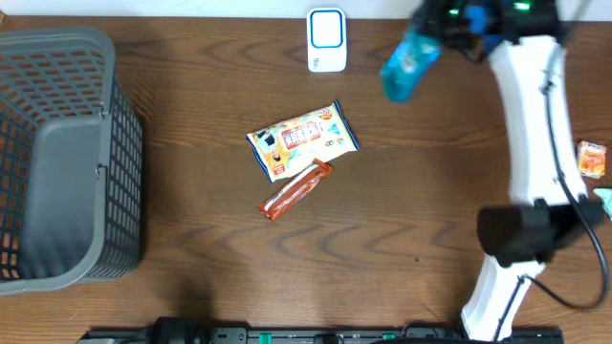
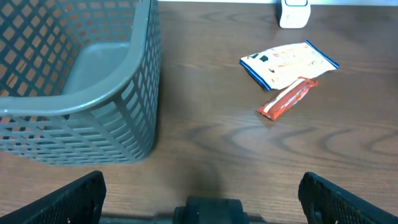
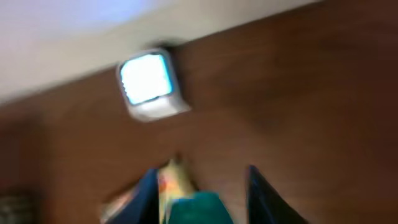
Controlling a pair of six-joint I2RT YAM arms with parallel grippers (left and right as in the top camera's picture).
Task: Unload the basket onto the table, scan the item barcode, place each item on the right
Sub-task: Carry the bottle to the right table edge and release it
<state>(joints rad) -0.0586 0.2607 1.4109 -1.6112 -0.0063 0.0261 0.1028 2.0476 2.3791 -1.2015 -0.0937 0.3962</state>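
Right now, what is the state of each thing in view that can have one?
Grey plastic mesh basket: upright, empty.
White scanner with blue screen: screen lit.
Blue-edged snack packet: lying flat.
Orange-red bar: lying flat.
Teal bottle: held aloft.
Left gripper: open, empty.
Right gripper: shut on teal bottle.

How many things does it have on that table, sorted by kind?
Baskets: 1, the grey basket
Scanners: 1, the white scanner
Packets: 3, the white packet, red bar, and orange packet
Bottles: 1, the blue bottle held up by the right gripper
Total: 6, not counting a teal scrap cut off at the right edge.
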